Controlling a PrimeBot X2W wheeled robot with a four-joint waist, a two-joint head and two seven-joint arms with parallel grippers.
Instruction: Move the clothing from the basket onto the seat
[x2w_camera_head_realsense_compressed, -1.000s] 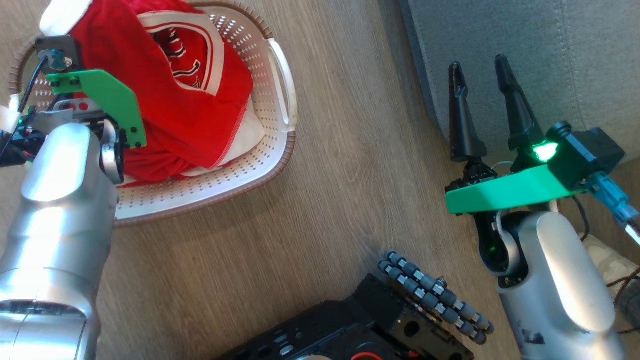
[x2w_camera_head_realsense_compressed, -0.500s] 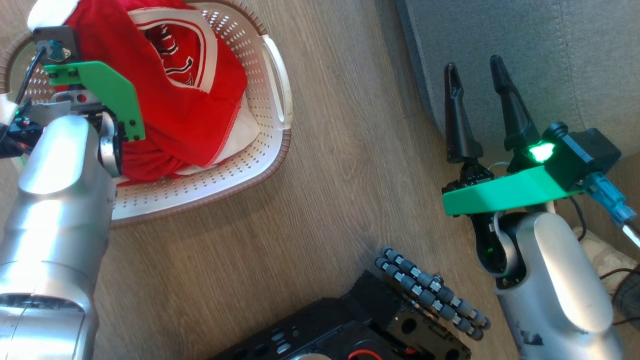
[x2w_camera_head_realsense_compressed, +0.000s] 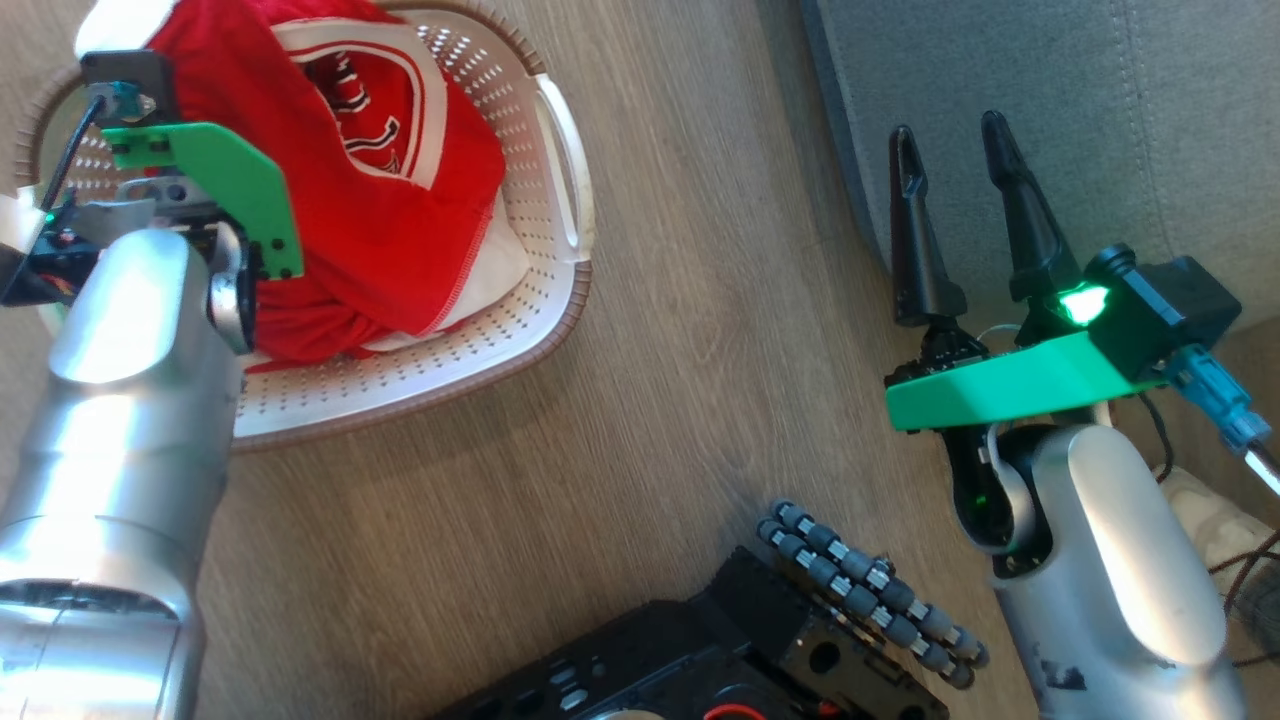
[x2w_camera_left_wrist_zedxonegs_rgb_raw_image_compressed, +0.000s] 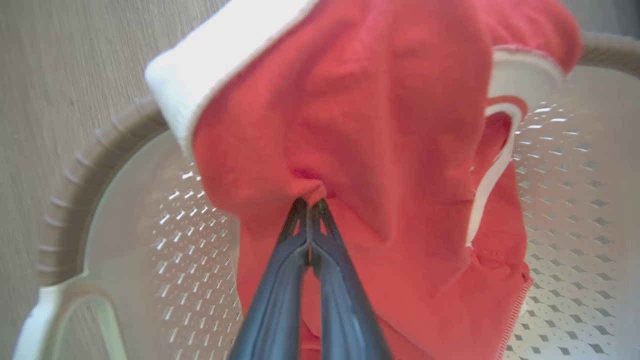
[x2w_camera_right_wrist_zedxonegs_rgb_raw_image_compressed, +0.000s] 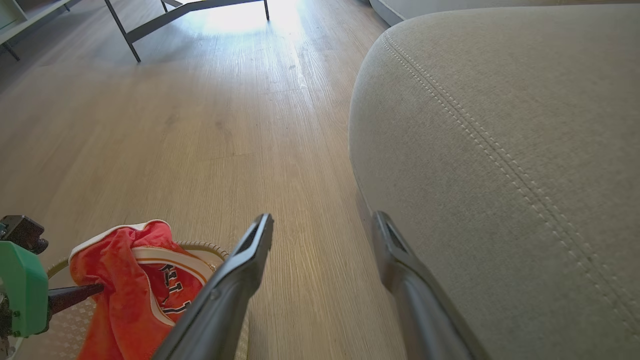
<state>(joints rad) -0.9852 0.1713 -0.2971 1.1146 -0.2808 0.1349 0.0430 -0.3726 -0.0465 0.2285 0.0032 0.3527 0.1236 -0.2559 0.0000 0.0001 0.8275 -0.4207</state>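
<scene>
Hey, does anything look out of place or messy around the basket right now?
The clothing is bunched into a peak above the basket rim, where the shut left pincer pinches a fold. Nothing looks spilled or damaged.

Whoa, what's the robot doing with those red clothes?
It's moving clothing from the basket to the seat. The left gripper is pinched shut on a fold of the clothing in the basket. The right gripper hangs open and empty by the seat's edge. The clothing is not yet on the seat.
</scene>
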